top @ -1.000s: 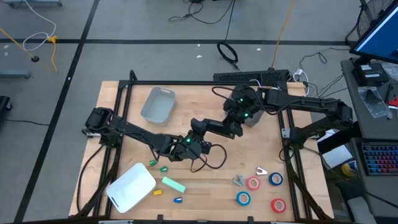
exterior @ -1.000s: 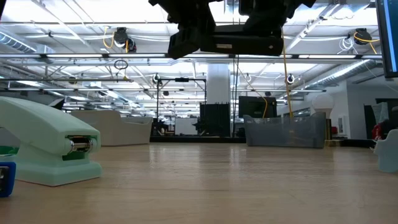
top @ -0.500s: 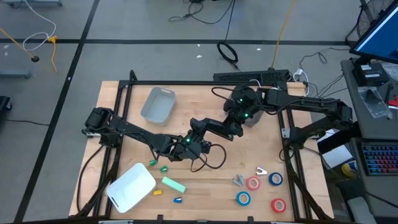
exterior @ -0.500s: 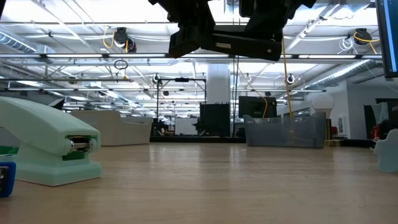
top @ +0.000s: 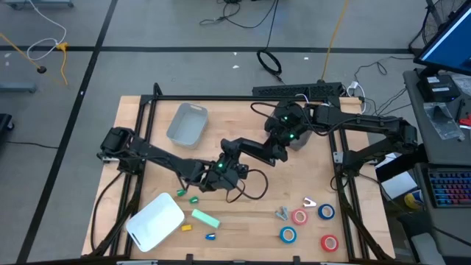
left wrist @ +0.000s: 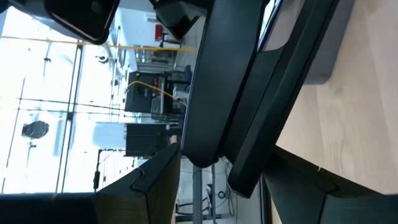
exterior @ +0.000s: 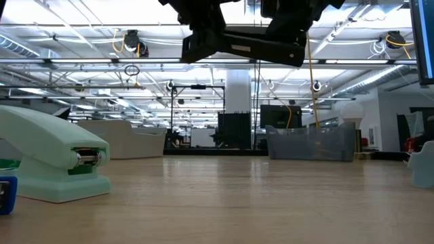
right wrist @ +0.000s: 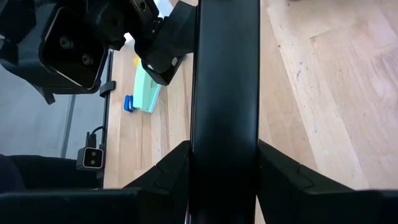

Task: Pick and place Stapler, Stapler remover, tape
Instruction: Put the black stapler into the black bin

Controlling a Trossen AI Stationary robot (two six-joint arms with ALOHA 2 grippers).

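Currently both grippers are held mid-table, jaw state not discernible.
Left gripper (top: 221, 168) and right gripper (top: 229, 147) are stacked behind the mint-green plastic stapler (top: 206, 218); red and blue tape rolls (top: 299, 217) are well apart from it.

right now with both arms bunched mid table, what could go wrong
The left gripper and the right gripper sit nearly on top of each other in the high view, so a further move could knock them together. A loose black cable loops beside them and might snag. The tape rolls lie far off, untouched.
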